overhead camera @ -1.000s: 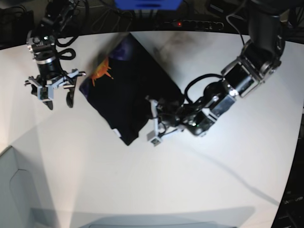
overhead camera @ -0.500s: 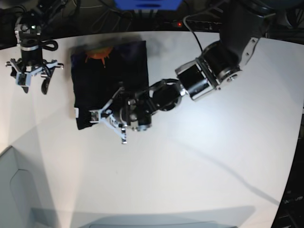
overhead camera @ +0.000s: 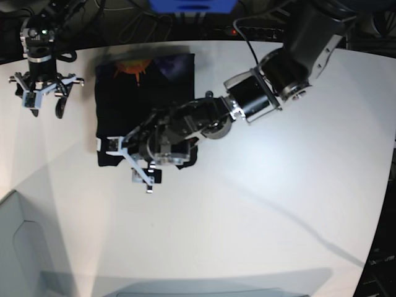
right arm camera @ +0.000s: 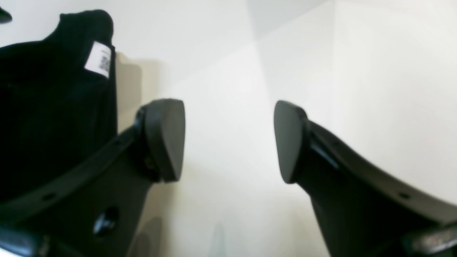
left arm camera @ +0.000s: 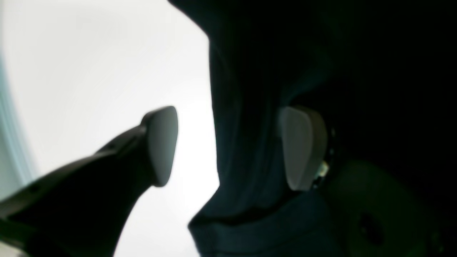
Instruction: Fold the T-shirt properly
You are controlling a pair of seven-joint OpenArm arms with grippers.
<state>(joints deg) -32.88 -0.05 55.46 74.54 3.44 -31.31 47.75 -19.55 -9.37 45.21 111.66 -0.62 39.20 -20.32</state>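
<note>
Left gripper (overhead camera: 131,162) has just sprung open, releasing the T-shirt (overhead camera: 133,105) edge, arm stretched low across; right gripper (overhead camera: 43,102) hangs open alongside.

Bright, glary table (overhead camera: 260,204); wrist views blurry, backlit.

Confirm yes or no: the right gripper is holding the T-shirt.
No: the right gripper stands open over bare white table, with the T-shirt off to one side.
</note>
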